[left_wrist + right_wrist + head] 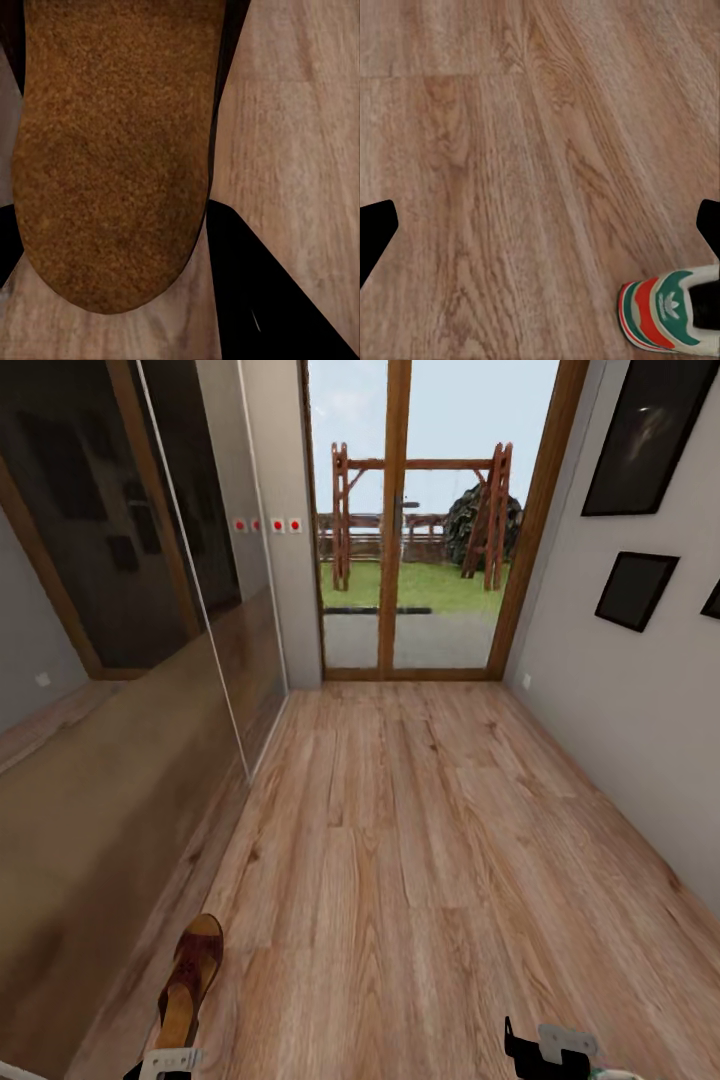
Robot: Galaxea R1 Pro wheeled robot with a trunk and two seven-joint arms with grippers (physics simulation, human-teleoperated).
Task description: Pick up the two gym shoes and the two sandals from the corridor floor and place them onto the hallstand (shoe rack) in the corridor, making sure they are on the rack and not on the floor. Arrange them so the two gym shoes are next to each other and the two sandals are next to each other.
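Note:
One dark-brown sandal with a tan footbed sticks forward from my left gripper at the lower left of the head view, near the mirrored wall. The black fingers press against both sides of its heel end, so this gripper is shut on it. My right gripper is at the lower right, open, its fingertips spread wide over the bare corridor floor. A white gym shoe's heel, with green and red accents, lies on the planks just beside it. The hallstand is out of view.
A mirrored sliding wardrobe runs along the left wall. Wood-framed glass doors close the far end of the corridor. The right wall carries dark picture frames. Wood plank floor stretches ahead between them.

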